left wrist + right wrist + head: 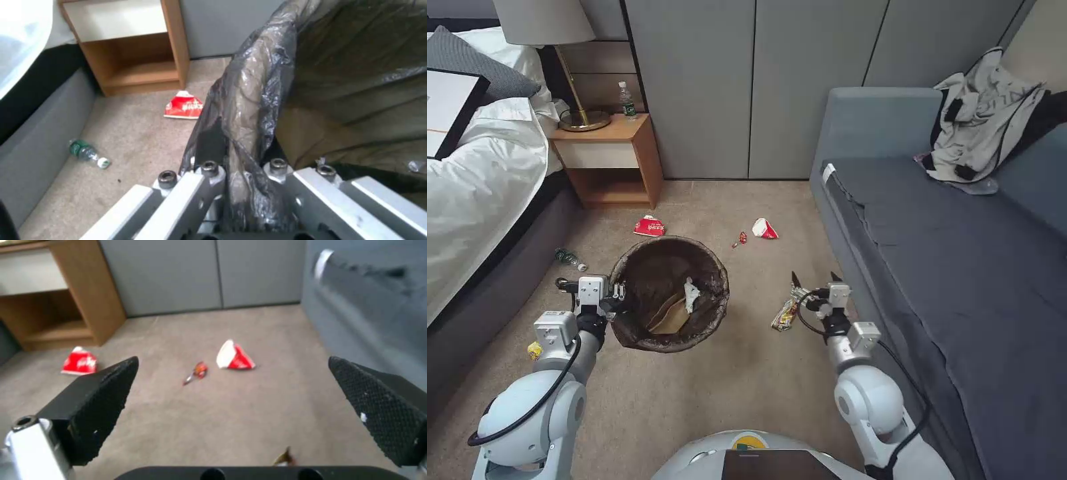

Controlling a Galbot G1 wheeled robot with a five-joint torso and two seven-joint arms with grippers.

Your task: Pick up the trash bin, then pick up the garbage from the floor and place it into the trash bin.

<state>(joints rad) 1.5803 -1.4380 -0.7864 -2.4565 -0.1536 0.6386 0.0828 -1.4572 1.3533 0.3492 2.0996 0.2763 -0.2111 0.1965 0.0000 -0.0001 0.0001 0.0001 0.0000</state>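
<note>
From the head camera, the left pincer [620,298] is clenched on the rim of the small round trash bin [668,294], lined with a crinkled dark brown bag, which hangs just above the beige carpet [747,373]. Inside the bin lie a tan crumpled paper [671,316] and a white crumpled scrap [692,294]. Beyond the bin lies a red-and-white snack packet [650,227]; a second red-and-white packet [764,229] and a small red wrapper [740,239] lie between the bin and the grey sofa [947,253]. A small green bottle [570,258] rests between the bin and the bed [474,187]. The right pincer [812,277] hovers released beside a yellow-striped wrapper [786,315].

The left wrist camera shows the pincer [242,180] gripping the bag-covered bin rim [249,100].

The right wrist camera shows black textured fingers [100,400] spread wide above the carpet.
</note>
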